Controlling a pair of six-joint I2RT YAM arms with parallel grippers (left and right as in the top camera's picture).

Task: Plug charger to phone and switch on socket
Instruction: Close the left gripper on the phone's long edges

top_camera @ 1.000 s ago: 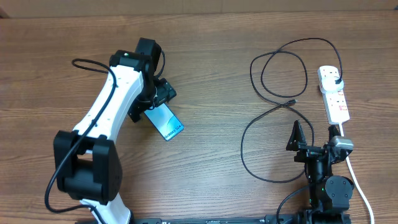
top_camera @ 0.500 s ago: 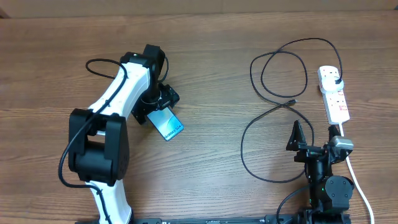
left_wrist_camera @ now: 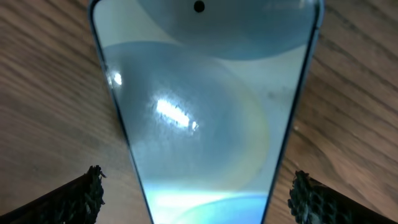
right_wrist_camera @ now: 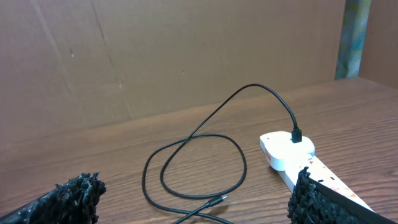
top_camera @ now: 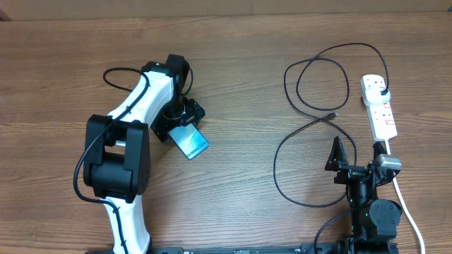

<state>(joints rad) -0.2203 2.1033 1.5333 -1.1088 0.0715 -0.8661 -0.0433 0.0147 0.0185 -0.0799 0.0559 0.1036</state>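
Note:
The phone (top_camera: 193, 143) lies flat on the wooden table, left of centre, its light blue screen up. My left gripper (top_camera: 181, 118) hovers low over its far end. In the left wrist view the phone (left_wrist_camera: 205, 112) fills the middle, and the left gripper (left_wrist_camera: 198, 183) is open, a fingertip on each side with bare wood between fingertip and phone. The black charger (top_camera: 311, 127) lies in loops at the right, its connector tip (top_camera: 332, 114) free on the table and its plug (top_camera: 382, 89) in the white socket (top_camera: 381, 113). My right gripper (top_camera: 357, 152) is open near the front edge, pointing at the loops (right_wrist_camera: 193, 134) and the socket (right_wrist_camera: 292, 158).
The socket's thick white cord (top_camera: 408, 212) runs down past the right arm's base to the table's front edge. A brown cardboard wall (right_wrist_camera: 174, 56) stands behind the table. Bare wood (top_camera: 240, 176) lies between the phone and the charger loops.
The left arm's elbow has swung up and to the right, folding the arm closer over the phone. Its gripper stays above the phone's far end. The phone, charger and right arm have not moved.

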